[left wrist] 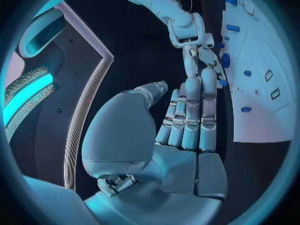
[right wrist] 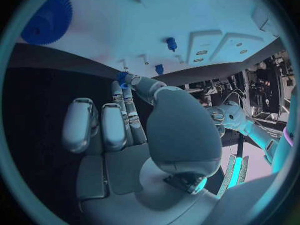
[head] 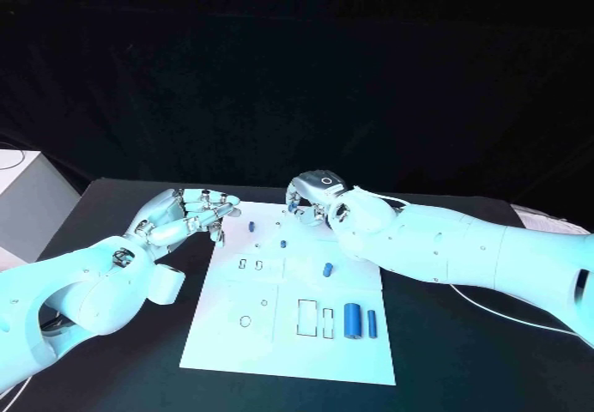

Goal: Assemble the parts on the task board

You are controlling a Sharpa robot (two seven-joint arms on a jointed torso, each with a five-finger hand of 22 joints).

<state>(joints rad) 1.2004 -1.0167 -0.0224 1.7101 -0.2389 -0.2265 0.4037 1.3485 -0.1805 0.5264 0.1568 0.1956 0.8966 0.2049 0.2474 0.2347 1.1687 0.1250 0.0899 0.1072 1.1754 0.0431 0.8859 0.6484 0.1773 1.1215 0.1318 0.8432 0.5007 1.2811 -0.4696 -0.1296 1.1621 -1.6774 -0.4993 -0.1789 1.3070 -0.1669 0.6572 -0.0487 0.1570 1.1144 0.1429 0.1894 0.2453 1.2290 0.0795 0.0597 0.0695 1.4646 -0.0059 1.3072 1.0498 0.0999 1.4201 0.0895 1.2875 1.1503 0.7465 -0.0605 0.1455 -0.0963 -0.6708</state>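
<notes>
The white task board (head: 248, 343) lies in the middle of the black table. Two blue cylinders (head: 353, 320) lie side by side near its front right. Small blue parts (head: 283, 244) stand farther back, and one longer part (head: 328, 270) lies at mid-board. My right hand (head: 324, 203) hovers over the board's far edge and pinches a small blue part (right wrist: 122, 77) between thumb and fingertips. A blue gear (right wrist: 47, 20) sits on the board nearer the front. My left hand (head: 179, 219) hangs by the board's far left corner and holds nothing; its fingers (left wrist: 187, 110) lie side by side.
A white box (head: 19, 197) stands past the table's left edge. A thin cable (head: 495, 313) trails over the table under my right arm. Outlined slots (head: 310, 318) mark the board's front half.
</notes>
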